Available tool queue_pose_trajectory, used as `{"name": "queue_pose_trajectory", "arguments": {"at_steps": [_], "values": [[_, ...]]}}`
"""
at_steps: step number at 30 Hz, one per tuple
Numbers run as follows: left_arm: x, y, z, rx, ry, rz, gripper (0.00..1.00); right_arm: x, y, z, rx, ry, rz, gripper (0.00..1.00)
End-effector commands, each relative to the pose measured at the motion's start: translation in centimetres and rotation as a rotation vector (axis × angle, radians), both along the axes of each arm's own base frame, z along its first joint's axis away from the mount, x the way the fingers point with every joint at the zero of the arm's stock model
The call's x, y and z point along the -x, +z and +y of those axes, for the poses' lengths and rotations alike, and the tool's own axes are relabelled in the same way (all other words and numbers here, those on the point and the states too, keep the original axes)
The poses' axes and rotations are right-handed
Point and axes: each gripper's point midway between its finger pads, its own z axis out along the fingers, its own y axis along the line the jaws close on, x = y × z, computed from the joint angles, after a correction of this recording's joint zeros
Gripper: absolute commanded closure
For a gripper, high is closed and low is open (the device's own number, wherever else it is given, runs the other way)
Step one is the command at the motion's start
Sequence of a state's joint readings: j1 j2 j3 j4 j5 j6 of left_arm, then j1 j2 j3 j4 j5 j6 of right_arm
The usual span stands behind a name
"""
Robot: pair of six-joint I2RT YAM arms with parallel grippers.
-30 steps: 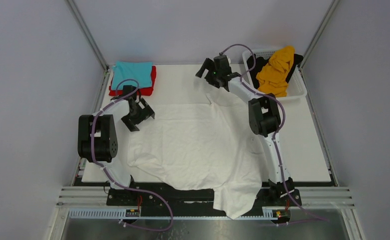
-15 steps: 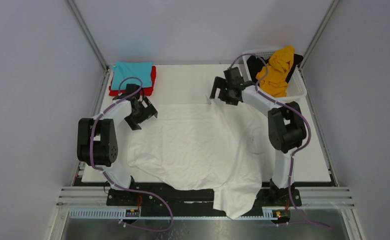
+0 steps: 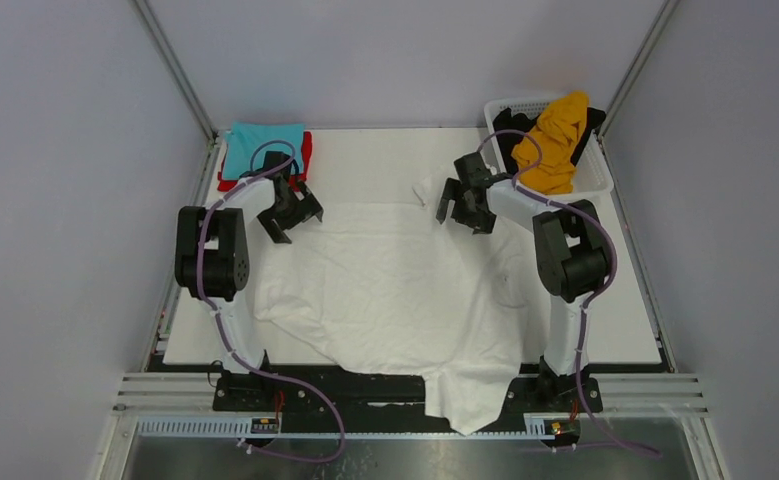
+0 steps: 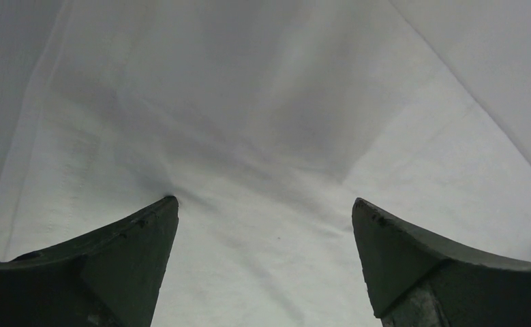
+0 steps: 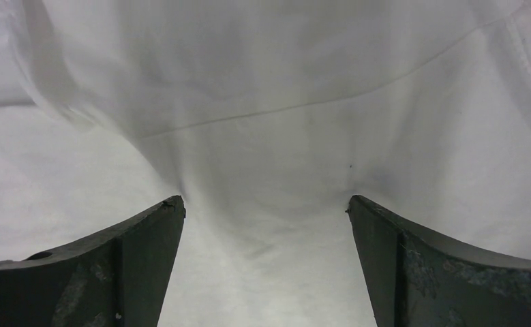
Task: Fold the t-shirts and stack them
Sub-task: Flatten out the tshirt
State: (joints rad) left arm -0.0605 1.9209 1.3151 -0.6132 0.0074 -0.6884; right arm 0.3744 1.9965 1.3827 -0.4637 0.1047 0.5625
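Note:
A large white t-shirt (image 3: 395, 290) lies spread over the table, one end hanging over the near edge. My left gripper (image 3: 295, 212) is open at the shirt's far left corner, its fingertips pressing into the white cloth (image 4: 262, 136). My right gripper (image 3: 462, 203) is open at the shirt's far right corner, its fingertips also pressing into the cloth (image 5: 269, 157), near a seam. A folded teal t-shirt (image 3: 263, 145) lies on a folded red t-shirt (image 3: 306, 152) at the far left. An orange-yellow t-shirt (image 3: 553, 140) and a black t-shirt (image 3: 513, 125) sit in the basket.
The white lattice basket (image 3: 593, 178) stands at the far right corner of the table. The metal frame posts (image 3: 175, 70) rise at both far corners. Bare white table (image 3: 605, 290) shows right of the white shirt.
Both grippers have come down onto the far corners of the white shirt. The left one moved right and away from me; the right one moved nearer and to the right, bunching the cloth there.

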Motion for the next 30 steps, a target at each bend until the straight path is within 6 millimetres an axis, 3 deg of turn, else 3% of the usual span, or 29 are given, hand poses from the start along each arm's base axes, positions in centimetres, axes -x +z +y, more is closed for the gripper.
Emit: {"name": "queue_pose_trajectory", "arguments": {"at_steps": [1, 8, 13, 15, 19, 24, 30], "values": [[-3.2, -0.2, 0.3, -0.004, 0.004, -0.017, 0.01, -1.8, -1.1, -1.4, 0.013, -0.059, 0.039, 0.01], [-5.9, 0.6, 0.7, 0.001, 0.009, -0.032, 0.01, -6.4, 0.8, -0.9, -0.004, -0.058, 0.005, 0.0], [-6.0, 4.5, 1.0, -0.034, 0.018, -0.095, 0.01, -7.1, 4.6, -0.4, -0.032, -0.014, -0.052, 0.01], [-4.6, 6.0, 0.8, -0.052, 0.028, -0.106, 0.01, -6.2, 6.0, -0.6, -0.034, 0.001, -0.073, 0.01], [-0.1, 7.4, -0.6, -0.086, 0.001, -0.092, 0.01, -2.6, 8.2, -1.0, -0.048, 0.014, -0.131, 0.0], [5.9, 6.4, -5.3, -0.045, -0.119, -0.058, 0.01, 3.0, 5.3, -0.8, -0.123, 0.016, -0.12, 0.01], [10.0, 3.9, -9.8, 0.055, -0.22, -0.022, 0.01, 7.5, 1.0, -0.7, -0.159, 0.032, -0.024, 0.0]]}}
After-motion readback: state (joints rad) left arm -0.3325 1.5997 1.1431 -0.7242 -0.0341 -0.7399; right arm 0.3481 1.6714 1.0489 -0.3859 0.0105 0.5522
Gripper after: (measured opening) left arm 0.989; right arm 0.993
